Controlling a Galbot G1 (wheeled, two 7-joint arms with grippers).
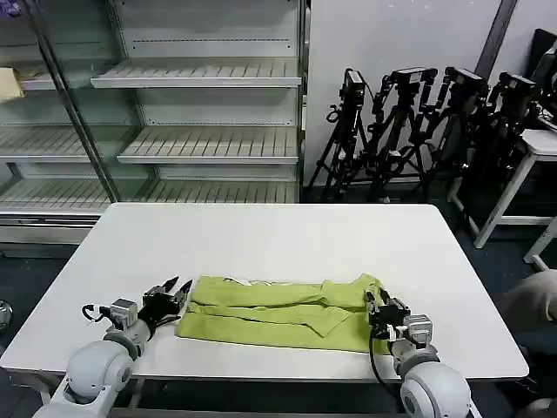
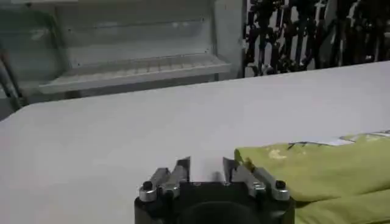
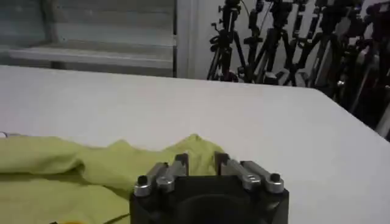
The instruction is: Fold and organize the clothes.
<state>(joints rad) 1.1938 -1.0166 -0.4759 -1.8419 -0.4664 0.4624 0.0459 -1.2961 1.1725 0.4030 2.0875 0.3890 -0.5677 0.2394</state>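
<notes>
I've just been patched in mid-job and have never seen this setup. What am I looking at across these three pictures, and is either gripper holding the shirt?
This is a two-armed robot standing at a white table. The wide picture comes from a camera on its head, looking down at the work; the other two come from cameras on each wrist, looking out past that arm's own fingers.

On the table lies a lime-green T-shirt, already folded into a long band across the near edge. The left gripper hovers above the table at the shirt's left end, fingers open, beside the fabric and gripping nothing; its wrist view shows the same. The right gripper hovers at the shirt's right end, over the cloth edge, also open. So nothing is held at this moment. Behind the table are bare shelves and camera tripods.
</notes>
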